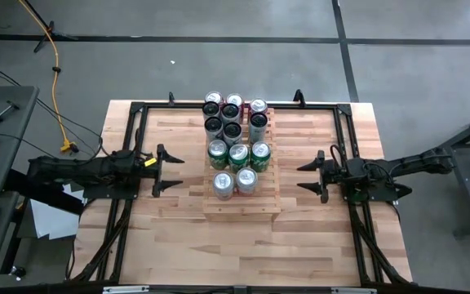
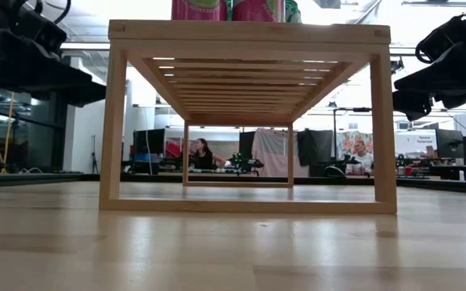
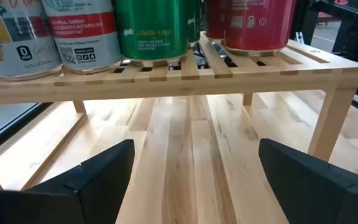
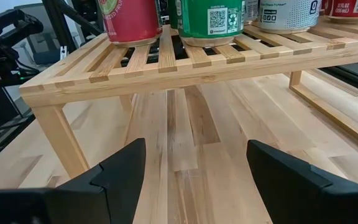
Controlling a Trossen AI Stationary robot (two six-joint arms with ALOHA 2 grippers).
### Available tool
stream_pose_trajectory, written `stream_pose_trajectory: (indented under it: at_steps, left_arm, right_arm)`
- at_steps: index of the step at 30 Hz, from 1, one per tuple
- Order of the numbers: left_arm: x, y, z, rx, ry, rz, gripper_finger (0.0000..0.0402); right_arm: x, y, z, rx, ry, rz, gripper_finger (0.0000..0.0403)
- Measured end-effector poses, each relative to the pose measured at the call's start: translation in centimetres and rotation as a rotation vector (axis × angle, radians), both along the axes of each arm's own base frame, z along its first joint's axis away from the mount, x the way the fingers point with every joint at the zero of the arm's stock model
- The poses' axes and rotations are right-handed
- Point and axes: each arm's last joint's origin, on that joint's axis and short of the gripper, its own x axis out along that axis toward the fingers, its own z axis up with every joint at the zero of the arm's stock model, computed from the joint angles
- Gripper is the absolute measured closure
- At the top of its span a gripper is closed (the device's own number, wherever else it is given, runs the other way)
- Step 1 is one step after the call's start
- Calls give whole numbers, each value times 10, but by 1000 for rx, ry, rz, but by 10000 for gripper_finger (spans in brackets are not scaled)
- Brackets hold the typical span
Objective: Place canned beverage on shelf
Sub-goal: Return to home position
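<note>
The light-wood slatted shelf (image 1: 243, 175) stands on its legs at the table's middle. Several cans (image 1: 237, 151) stand upright on its slats: dark ones at the far end, green ones in the middle, silver ones nearer; the near end is bare. The cans also show in the left wrist view (image 3: 151, 28) and the right wrist view (image 4: 210, 22). My left gripper (image 1: 170, 169) is open and empty, left of the shelf. My right gripper (image 1: 312, 175) is open and empty, right of the shelf. Both point at the shelf.
The butcher-block tabletop (image 1: 178, 237) has a black frame (image 1: 137, 114) along its far and side edges. Bare table lies in front of the shelf. Cables and gear sit off the table's left. People show in the room behind in the low view (image 2: 201, 153).
</note>
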Motion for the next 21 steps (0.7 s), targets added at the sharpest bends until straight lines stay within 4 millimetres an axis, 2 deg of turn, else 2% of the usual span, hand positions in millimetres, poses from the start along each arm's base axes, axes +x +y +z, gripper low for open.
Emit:
stream_pose_trajectory:
  at_steps: [21]
  left_arm:
    - [0,0,0,0,0,0,66]
  right_arm:
    - [0,0,0,8,0,-1,139]
